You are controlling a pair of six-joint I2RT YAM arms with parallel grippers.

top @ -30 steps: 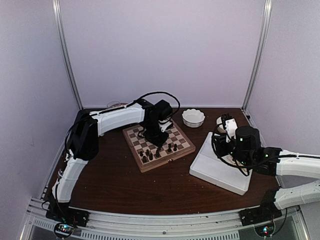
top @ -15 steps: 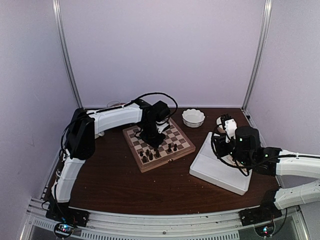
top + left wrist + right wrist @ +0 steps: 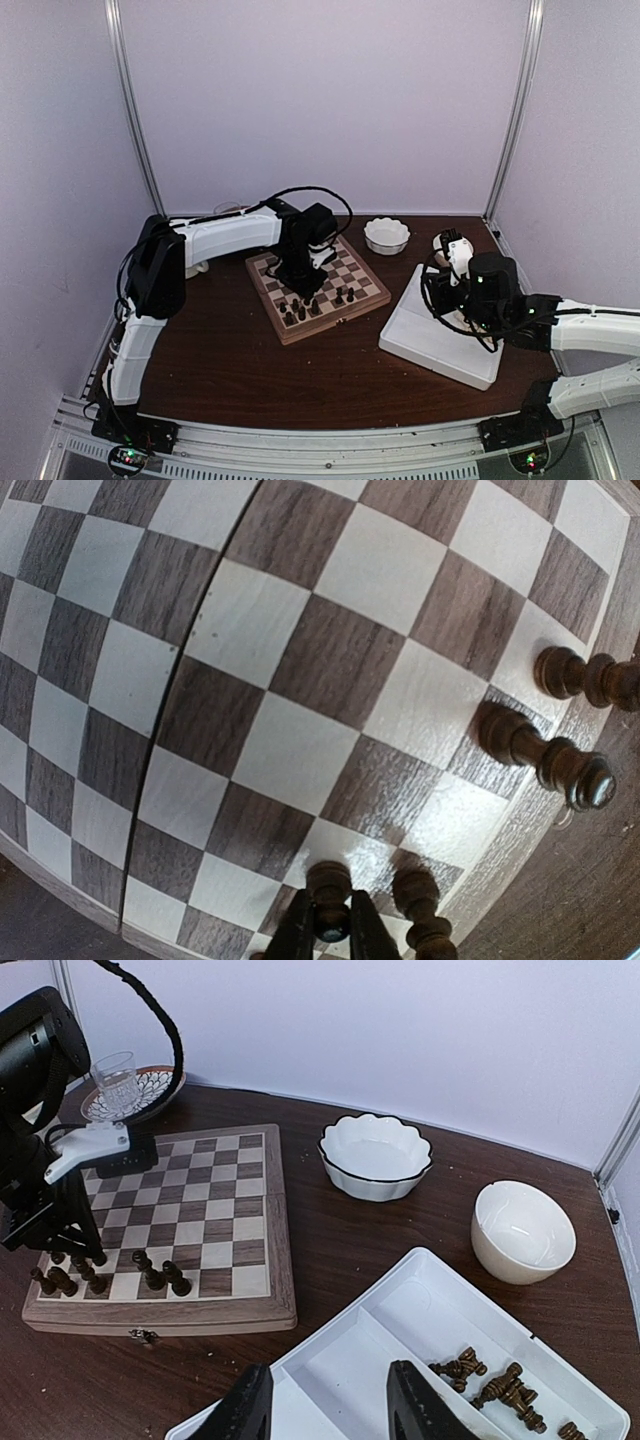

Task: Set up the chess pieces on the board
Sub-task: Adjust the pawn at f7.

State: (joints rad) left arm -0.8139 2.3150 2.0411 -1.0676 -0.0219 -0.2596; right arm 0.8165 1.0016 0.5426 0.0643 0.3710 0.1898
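The left gripper (image 3: 330, 920) is pinching a dark pawn (image 3: 329, 880) tight, to stand it in the chessboard's (image 3: 330, 660) second row beside other dark pieces (image 3: 530, 745). The right gripper (image 3: 330, 1400) is hanging half open and empty over the white tray (image 3: 340, 1345) right of the chessboard, where spare pieces (image 3: 495, 1380) are waiting

Left wrist view: the left gripper (image 3: 330, 920) is cut off by the bottom edge, and the dark piece (image 3: 329, 880) between its fingers is half hidden. 1 outermost piece (image 3: 588, 678) is clipped at the right edge. Right wrist view: the tray (image 3: 400, 1270) and right gripper (image 3: 331, 1375) run off the bottom. From above, the board pieces (image 3: 315, 300) are too small to identify.
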